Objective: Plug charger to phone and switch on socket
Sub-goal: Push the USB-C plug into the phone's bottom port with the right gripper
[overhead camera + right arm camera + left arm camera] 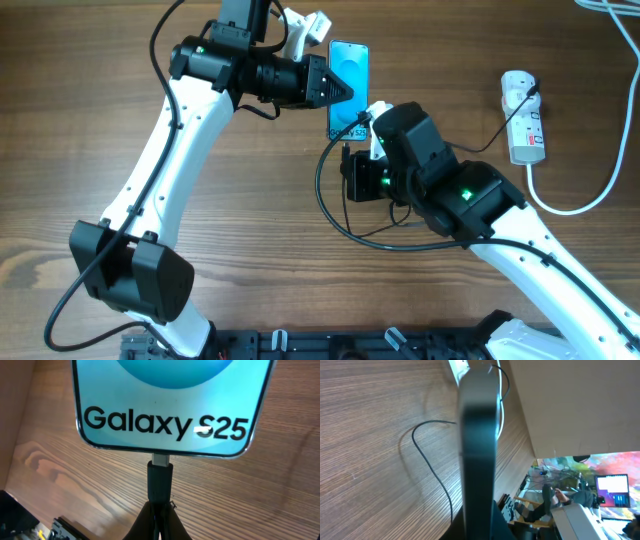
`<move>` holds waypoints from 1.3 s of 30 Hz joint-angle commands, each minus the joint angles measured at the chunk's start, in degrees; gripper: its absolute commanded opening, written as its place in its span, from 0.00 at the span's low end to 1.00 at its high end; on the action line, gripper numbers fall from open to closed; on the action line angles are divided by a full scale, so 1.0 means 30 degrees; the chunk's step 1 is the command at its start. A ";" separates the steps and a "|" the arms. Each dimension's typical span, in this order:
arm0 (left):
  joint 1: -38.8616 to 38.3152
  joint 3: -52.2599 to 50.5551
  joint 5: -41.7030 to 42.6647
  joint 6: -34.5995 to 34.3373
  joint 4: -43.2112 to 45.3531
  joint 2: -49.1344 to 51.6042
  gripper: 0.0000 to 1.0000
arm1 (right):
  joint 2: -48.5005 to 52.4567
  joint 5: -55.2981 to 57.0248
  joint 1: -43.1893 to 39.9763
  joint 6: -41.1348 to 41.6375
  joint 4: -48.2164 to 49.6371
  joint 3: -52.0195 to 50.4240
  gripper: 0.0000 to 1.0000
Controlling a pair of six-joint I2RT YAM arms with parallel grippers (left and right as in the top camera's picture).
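Observation:
The phone (350, 72) has a cyan screen reading "Galaxy S25" (165, 422). My left gripper (335, 88) is shut on its left edge; the left wrist view shows the phone edge-on (478, 450). My right gripper (160, 515) is shut on the charger's black connector (159, 480), whose metal tip touches the phone's bottom edge at the port. The thin black cable (325, 205) loops on the table below. The socket (523, 116), a white strip with a red-marked switch and a black plug in it, lies at the right.
A thick white cord (610, 150) trails from the socket toward the right edge and the back corner. Wooden table (80, 120). A black rail with clamps (330, 345) runs along the front edge.

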 commanded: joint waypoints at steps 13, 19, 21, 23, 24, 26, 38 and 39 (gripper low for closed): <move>0.0124 -0.0051 -0.0036 0.0459 0.0204 -0.0634 0.04 | 0.0211 -0.0240 0.0022 -0.0189 0.0022 0.0240 0.05; 0.0117 -0.0051 0.0138 0.0459 0.0051 -0.0634 0.04 | 0.0211 0.0160 0.0022 -0.0189 0.0036 0.0240 0.05; 0.0117 -0.0051 0.0291 0.0452 0.0051 -0.0634 0.04 | 0.0211 0.0204 0.0022 -0.0189 0.0051 0.0240 0.05; 0.0117 -0.0051 0.0284 0.0452 0.0051 -0.0634 0.04 | 0.0211 0.0204 0.0022 -0.0189 0.0087 0.0240 0.05; 0.0117 -0.0051 0.0284 0.0452 0.0051 -0.0634 0.04 | 0.0211 0.0204 0.0022 -0.0182 0.0102 0.0240 0.05; 0.0117 -0.0051 0.0291 0.0452 0.0051 -0.0634 0.04 | 0.0211 0.0204 0.0022 -0.0182 0.0146 0.0240 0.05; 0.0117 -0.0051 0.0707 0.0459 0.0044 -0.0634 0.04 | 0.0211 0.0240 -0.0087 -0.0029 0.0539 0.0240 0.05; 0.0117 -0.0051 0.0707 0.0459 0.0036 -0.0634 0.04 | 0.0211 0.0284 -0.0182 0.0240 0.0561 0.0240 0.05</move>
